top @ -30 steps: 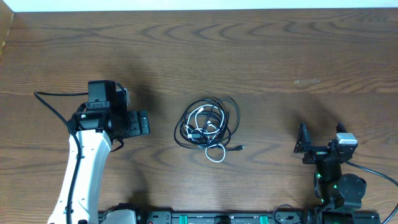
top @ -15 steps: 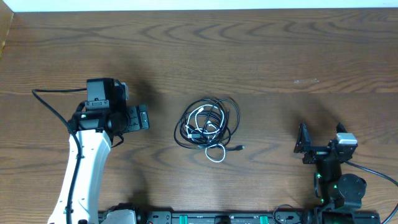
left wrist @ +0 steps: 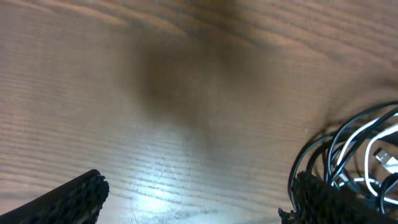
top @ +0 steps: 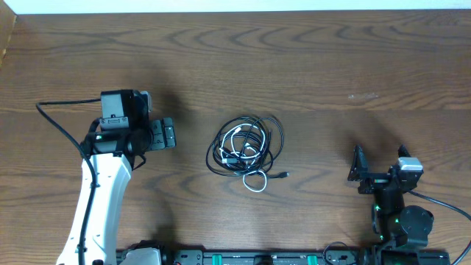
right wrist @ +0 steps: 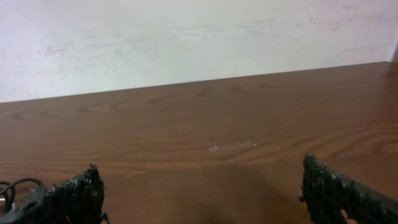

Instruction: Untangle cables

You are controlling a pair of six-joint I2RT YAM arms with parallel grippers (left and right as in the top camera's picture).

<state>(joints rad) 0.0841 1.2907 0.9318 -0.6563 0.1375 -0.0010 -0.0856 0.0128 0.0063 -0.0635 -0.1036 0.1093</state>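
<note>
The left claw (top: pixel 165 135) is sliding a little toward the far side of the table (top: pixel 331 59). It is not getting any closer to the cables (top: pixel 246 147), so I think the untangling is not starting yet. Its two fingers are standing wide apart and holding nothing. The right claw (top: pixel 380 163) is sitting near the front edge with its fingers apart too (it is well away from the pile). The cables are lying in the middle of the table in one round, messy bunch. The black cords (top: pixel 274 136) are looping around the white cord (top: pixel 239 135), and a small white loop (top: pixel 255 182) is poking out at the front.
</note>
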